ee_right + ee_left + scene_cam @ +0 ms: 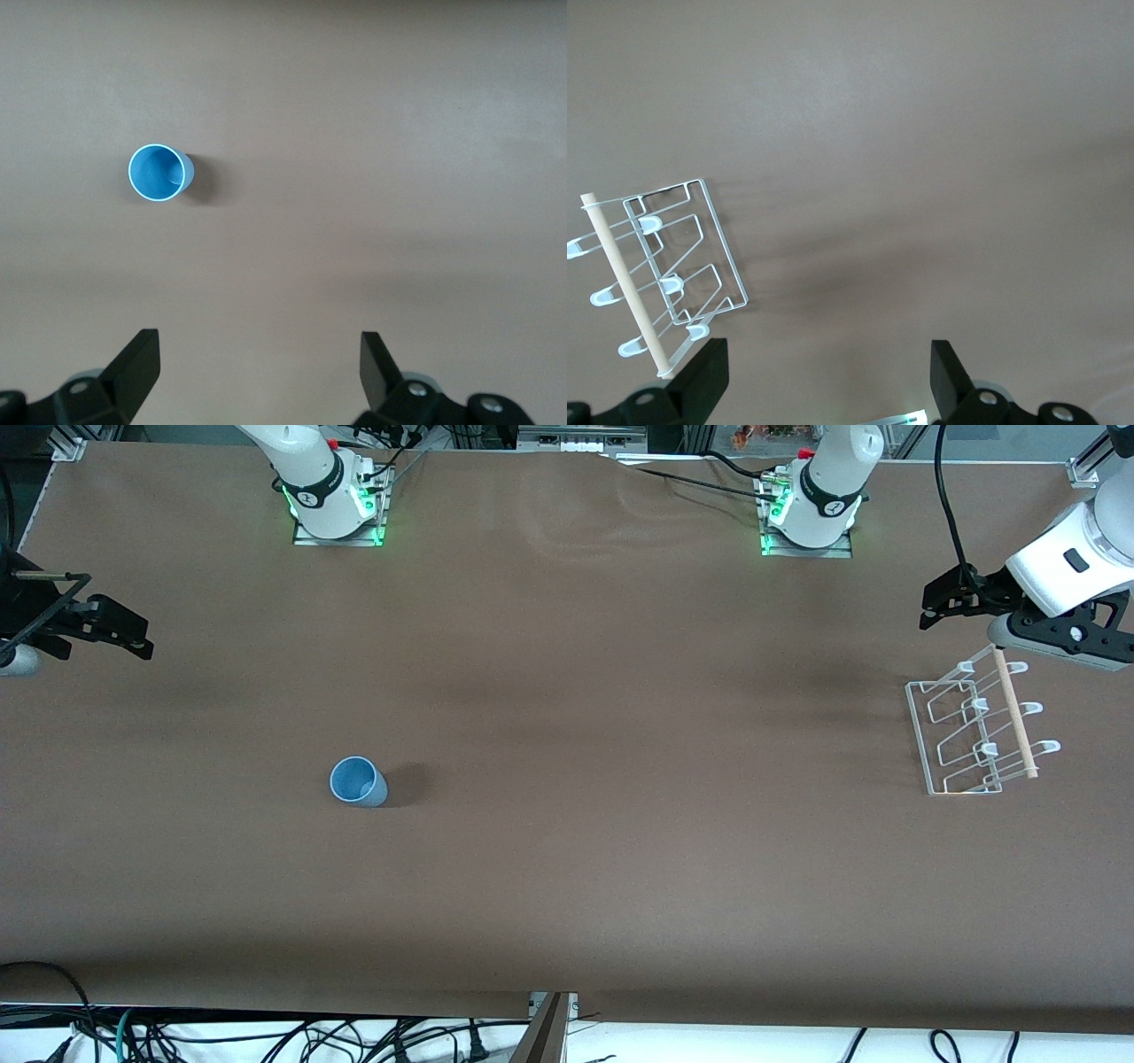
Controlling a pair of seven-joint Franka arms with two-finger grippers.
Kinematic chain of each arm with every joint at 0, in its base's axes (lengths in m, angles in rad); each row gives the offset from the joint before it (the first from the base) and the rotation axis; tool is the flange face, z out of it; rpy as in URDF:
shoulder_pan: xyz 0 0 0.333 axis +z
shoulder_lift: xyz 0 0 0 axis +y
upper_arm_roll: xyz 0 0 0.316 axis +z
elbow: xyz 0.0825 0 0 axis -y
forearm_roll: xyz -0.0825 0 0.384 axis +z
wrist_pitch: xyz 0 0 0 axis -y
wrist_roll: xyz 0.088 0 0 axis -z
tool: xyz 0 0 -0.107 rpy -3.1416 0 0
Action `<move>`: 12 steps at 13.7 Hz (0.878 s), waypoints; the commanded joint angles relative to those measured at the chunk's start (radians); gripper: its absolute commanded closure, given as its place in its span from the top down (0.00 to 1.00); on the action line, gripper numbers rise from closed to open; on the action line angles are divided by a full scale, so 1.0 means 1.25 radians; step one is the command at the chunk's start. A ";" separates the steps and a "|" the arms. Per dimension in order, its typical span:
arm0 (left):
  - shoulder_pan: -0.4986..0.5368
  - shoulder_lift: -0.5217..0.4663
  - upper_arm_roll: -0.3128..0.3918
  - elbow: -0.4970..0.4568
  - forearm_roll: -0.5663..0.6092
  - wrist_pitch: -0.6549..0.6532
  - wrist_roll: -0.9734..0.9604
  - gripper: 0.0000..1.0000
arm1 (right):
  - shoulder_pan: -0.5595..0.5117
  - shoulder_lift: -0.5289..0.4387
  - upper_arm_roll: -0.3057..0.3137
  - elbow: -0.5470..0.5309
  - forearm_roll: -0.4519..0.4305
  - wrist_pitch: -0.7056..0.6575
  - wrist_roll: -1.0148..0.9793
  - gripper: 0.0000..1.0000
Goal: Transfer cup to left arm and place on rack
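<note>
Cup (358,781) stood upright on the brown tabletop (567,886), mouth up and long axis vertical, toward the right arm's end and nearest the front camera. The rack (979,726) sat toward the left arm's end, its dowel (1015,714) running toward and away from the camera. The left pincer (939,602) hung spread by the rack. The right pincer (124,633) waited spread over the tabletop's edge.
</note>
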 commanded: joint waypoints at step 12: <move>-0.003 0.003 0.001 0.018 -0.002 -0.011 -0.006 1.00 | -0.001 0.003 0.007 0.018 -0.004 -0.010 -0.010 1.00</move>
